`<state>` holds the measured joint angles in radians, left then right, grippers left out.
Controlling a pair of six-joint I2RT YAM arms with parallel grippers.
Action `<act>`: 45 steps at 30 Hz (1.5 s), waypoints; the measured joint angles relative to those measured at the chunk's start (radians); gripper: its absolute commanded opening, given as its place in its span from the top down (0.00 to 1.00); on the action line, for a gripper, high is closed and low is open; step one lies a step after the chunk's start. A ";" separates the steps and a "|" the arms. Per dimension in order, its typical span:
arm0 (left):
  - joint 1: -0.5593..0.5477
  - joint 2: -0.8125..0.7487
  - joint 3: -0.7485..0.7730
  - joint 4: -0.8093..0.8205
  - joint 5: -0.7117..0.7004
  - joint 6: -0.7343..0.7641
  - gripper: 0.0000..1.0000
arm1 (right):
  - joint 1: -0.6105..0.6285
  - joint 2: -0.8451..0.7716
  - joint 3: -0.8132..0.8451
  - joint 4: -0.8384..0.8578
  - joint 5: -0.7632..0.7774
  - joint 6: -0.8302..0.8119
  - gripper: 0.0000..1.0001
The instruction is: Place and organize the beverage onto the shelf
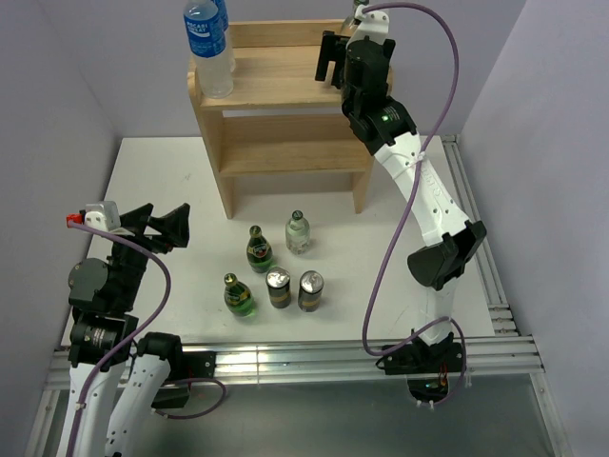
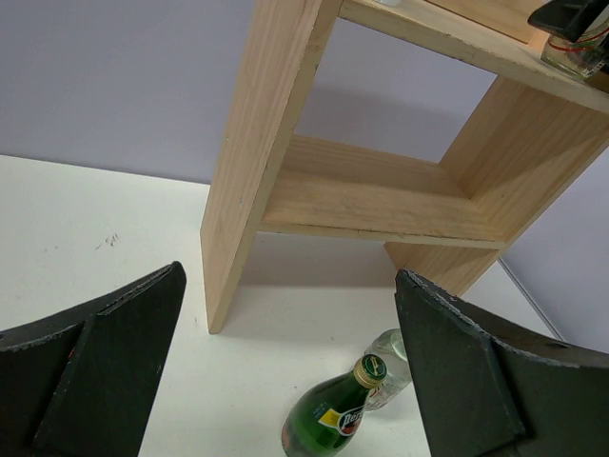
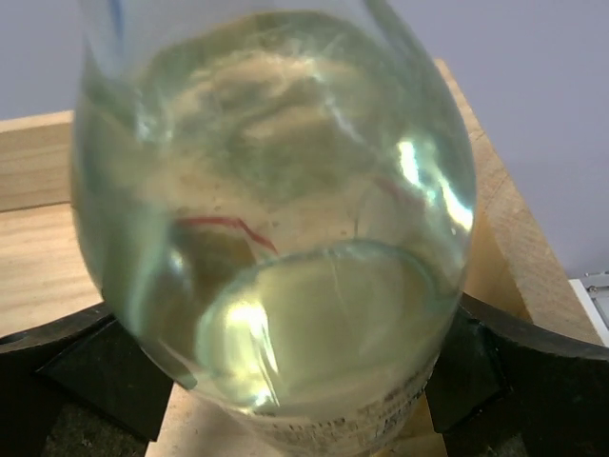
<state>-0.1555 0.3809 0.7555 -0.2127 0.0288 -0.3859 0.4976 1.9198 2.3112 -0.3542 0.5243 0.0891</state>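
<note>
A clear glass bottle (image 3: pixel 276 219) is seen between the open right jaws, at the top of the wooden shelf (image 1: pixel 276 86), near its 3 o'clock end. It is judged that this bottle has been set down. The open jaws should be drawn back clear of the bottle. Whether the bottom is touching the wood cannot be told. A tall water bottle (image 1: pixel 209 48) is stood at the 9 o'clock end of the top, well apart, and should not be bumped. The left jaws are spread wide, and nothing is held in them. Five more drinks are stood on the white table (image 1: pixel 162 181), at 6 o'clock from the shelf: a green bottle (image 1: pixel 259 249), a second green bottle (image 1: pixel 238 295), a second clear bottle (image 1: pixel 298 231), a can (image 1: pixel 278 288) and a second can (image 1: pixel 311 290). Pale walls (image 1: pixel 57 95) are seen close around the table.
</note>
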 measured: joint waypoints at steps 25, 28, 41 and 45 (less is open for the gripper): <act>0.014 0.000 0.000 0.000 0.000 0.001 0.01 | 0.056 -0.360 -0.363 0.061 0.071 0.021 0.00; 0.016 0.000 0.000 0.000 0.000 0.001 0.01 | 0.056 -0.428 -0.428 0.060 0.116 0.040 0.00; 0.023 0.000 0.000 0.001 0.001 0.003 0.01 | 0.492 -0.990 -1.231 0.087 0.282 0.282 0.00; 0.023 0.000 0.000 0.001 0.001 0.003 0.01 | 0.649 -1.060 -1.457 0.069 0.327 0.422 0.00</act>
<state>-0.1322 0.3813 0.7555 -0.2119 0.0299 -0.3828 1.1461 0.8600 0.8539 -0.2848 0.8509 0.5114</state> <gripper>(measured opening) 0.993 0.998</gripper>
